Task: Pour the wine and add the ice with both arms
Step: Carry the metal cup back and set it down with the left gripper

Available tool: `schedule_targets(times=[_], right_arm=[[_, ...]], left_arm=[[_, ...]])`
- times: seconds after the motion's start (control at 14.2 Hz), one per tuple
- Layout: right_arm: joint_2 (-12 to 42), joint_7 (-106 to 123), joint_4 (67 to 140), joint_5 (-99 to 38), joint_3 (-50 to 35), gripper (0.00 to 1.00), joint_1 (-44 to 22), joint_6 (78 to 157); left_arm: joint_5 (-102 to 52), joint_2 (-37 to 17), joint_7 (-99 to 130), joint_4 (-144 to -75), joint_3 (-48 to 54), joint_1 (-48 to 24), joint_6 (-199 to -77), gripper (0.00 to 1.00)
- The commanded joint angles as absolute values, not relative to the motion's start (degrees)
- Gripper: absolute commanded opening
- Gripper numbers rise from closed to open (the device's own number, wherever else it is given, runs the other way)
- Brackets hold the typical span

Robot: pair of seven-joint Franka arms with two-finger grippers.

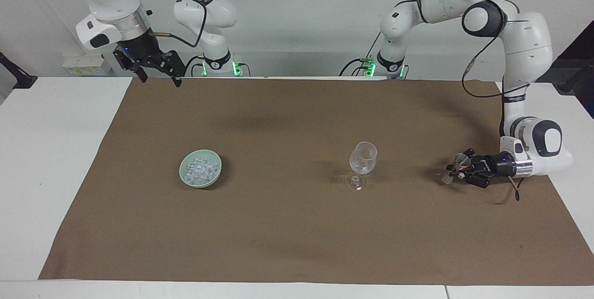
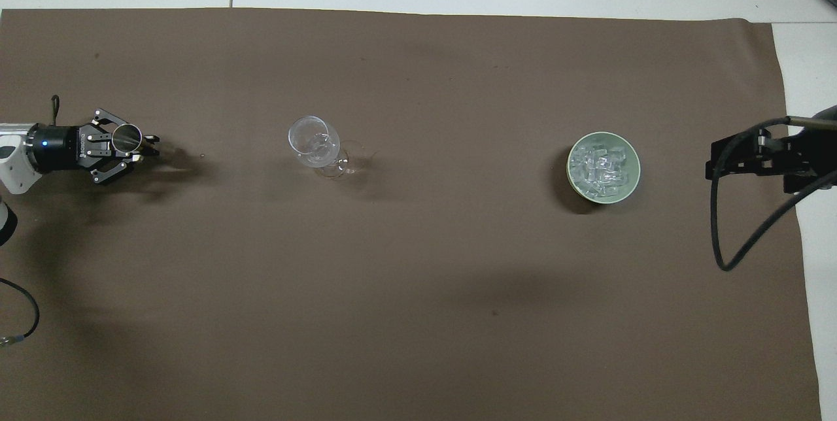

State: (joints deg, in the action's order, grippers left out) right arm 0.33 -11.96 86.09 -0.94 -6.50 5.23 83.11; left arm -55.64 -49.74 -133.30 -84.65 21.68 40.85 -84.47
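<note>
A clear stemmed glass stands on the brown cloth and also shows in the overhead view. A pale green bowl holds a heap of ice toward the right arm's end; bowl and ice also show from overhead. My left gripper is shut on a small metal jigger, upright and low over the cloth, beside the glass toward the left arm's end. Gripper and jigger also show from overhead. My right gripper waits open, high over the cloth's corner near its base.
The brown cloth covers most of the white table. A black cable hangs from the right arm over the cloth's edge beside the bowl.
</note>
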Motion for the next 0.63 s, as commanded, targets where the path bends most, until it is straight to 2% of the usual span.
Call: schedule_targets(times=[0.0, 0.56], right_arm=[[-0.4, -10.9, 86.6, -2.0, -7.0, 1.0, 6.3, 83.3], [-0.1, -10.4, 86.3, 1.7, -7.5, 1.0, 5.5, 83.5]], left_arm=[[-57.3, -50.2, -134.0, -86.5, 22.0, 42.0, -83.4, 0.0], [-57.0, -51.3, -133.2, -86.4, 21.8, 42.5, -83.7, 0.0]])
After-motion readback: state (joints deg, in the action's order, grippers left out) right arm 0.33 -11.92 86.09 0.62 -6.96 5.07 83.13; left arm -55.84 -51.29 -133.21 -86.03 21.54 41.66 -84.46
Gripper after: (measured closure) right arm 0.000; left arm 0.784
